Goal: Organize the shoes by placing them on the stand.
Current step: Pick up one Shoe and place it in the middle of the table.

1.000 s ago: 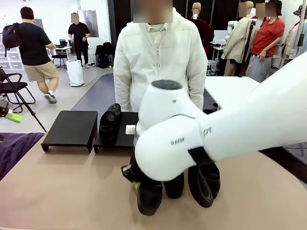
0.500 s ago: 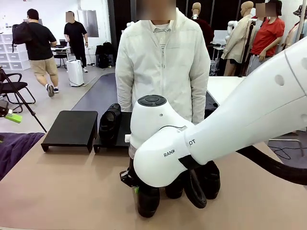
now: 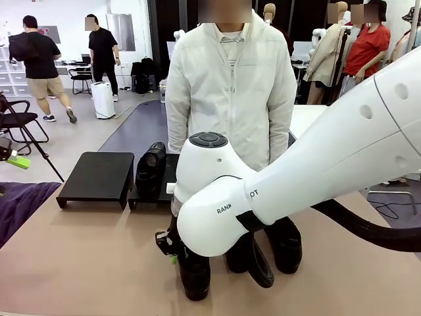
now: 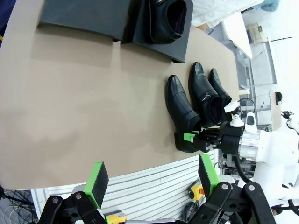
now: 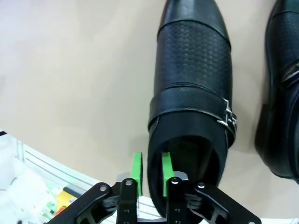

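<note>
Up front, the right tool (image 3: 175, 259) meets the heel of the nearest shoe (image 3: 195, 280) on the desk (image 3: 85, 257); another shoe (image 3: 151, 168) sits on the far stand (image 3: 148, 197). Left wrist: left tool (image 4: 153, 176) gapes empty. Right wrist: green pads (image 5: 136, 168) straddle the heel rim; whether they pinch cannot be told.

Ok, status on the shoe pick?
Left gripper open. Right gripper straddles heel collar of nearest shoe, grip unclear. One shoe on stand. Nothing in the way.

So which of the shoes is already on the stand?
The shoe on the black stand; the other three shoes lie side by side on the table.
</note>
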`<state>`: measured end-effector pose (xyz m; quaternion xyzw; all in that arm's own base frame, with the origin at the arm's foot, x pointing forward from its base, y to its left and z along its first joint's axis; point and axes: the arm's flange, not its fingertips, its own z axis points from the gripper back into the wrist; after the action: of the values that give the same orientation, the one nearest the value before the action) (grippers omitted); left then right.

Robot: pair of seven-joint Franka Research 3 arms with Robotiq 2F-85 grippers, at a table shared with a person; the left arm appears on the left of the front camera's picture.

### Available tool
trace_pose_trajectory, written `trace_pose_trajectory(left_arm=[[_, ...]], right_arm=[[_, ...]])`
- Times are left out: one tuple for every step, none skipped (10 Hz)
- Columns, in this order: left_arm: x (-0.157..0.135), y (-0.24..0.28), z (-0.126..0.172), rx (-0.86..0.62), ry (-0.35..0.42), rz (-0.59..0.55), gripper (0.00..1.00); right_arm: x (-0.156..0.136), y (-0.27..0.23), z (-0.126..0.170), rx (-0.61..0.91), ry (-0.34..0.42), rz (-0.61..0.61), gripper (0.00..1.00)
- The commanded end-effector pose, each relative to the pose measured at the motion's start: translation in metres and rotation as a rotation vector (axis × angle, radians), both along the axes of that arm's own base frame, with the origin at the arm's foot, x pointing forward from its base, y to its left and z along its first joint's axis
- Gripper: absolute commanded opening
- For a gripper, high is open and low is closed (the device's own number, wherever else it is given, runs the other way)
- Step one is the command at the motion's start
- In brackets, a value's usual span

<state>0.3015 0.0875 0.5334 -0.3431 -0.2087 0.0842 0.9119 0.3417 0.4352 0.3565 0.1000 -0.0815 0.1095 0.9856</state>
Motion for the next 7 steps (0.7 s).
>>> trace_pose_trajectory(left_arm=[[0.0, 0.0, 0.002, -0.011, 0.011, 0.006, 1.0], [0.0, 0.0, 0.002, -0.011, 0.011, 0.006, 1.0], [0.0, 0.0, 0.002, -0.011, 0.011, 0.006, 1.0], [0.0, 0.0, 0.002, -0.011, 0.011, 0.006, 1.0], [0.0, 0.0, 0.002, -0.011, 0.011, 0.006, 1.0], [0.0, 0.0, 0.002, -0.011, 0.011, 0.006, 1.0], [0.0, 0.0, 0.002, -0.011, 0.011, 0.006, 1.0]], right_arm=[[0.0, -0.01, 0.014, 0.108, 0.01, 0.013, 1.0], [-0.002, -0.026, 0.028, 0.166, 0.008, 0.011, 1.0], [-0.006, -0.06, 0.049, 0.211, -0.011, -0.012, 1.0], [-0.013, -0.099, 0.068, 0.257, 0.011, -0.037, 1.0], [-0.02, -0.141, 0.089, 0.294, 0.04, -0.06, 1.0], [-0.029, -0.184, 0.109, 0.332, 0.078, -0.061, 1.0], [-0.039, -0.232, 0.132, 0.383, 0.144, -0.053, 1.0]])
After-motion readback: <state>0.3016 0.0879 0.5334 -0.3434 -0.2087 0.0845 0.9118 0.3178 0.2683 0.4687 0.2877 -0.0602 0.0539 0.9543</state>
